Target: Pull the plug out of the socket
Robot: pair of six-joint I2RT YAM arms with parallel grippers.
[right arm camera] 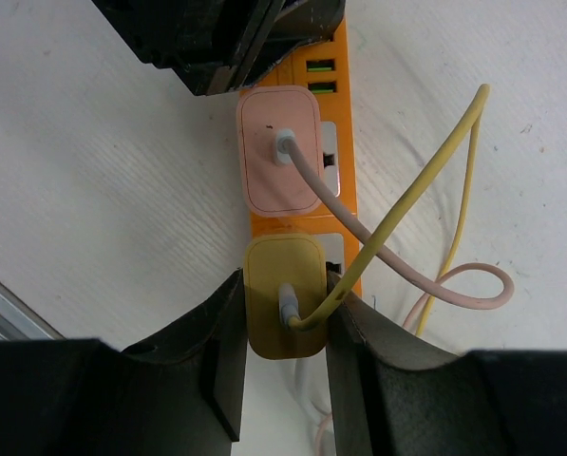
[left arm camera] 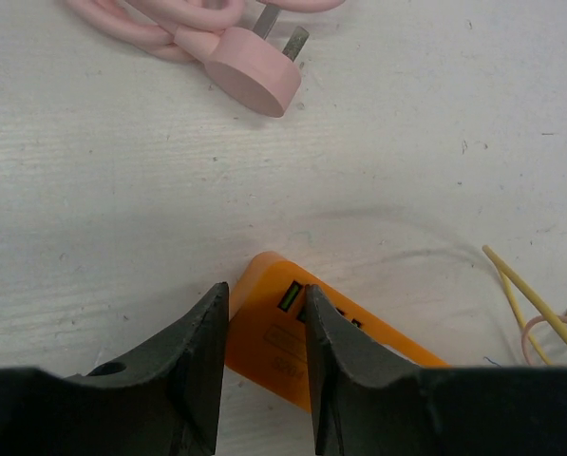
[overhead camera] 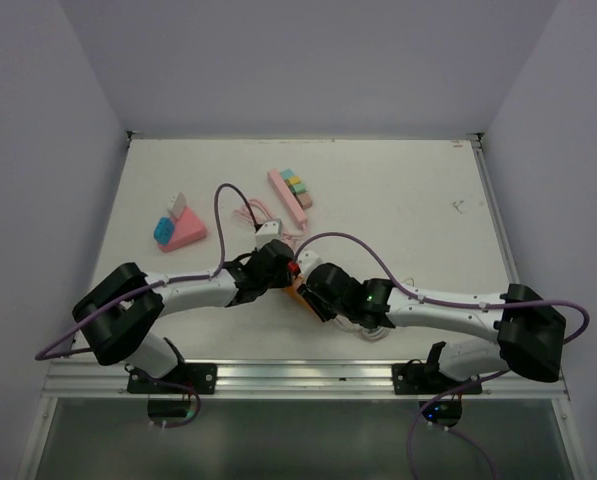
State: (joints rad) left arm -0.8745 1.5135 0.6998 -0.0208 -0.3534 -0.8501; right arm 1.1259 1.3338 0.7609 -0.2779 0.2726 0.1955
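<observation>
Right fingers [right arm camera: 217,356] pinch yellow plug [right arm camera: 272,268] — left fingers [left arm camera: 196,366] pinch socket [left arm camera: 266,334].

The left arm [overhead camera: 193,292] and right arm [overhead camera: 448,305] have white links between bulky black joints, each carrying a purple cable [overhead camera: 215,210]. The left pincer [left arm camera: 266,294] and right pincer [right arm camera: 285,280] have thick matte-black fingers.

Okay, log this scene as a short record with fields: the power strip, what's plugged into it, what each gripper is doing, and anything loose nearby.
strip: orange, flat on the table
plugged in: pink plug and yellow plug, side by side
left gripper: closed on the strip's USB end
right gripper: closed on the yellow plug's sides
task state: yellow plug seated, not yet pulled
loose plug: pink, prongs bare, on the table beyond the strip
yellow cable: runs from the yellow plug, crossing the strip
</observation>
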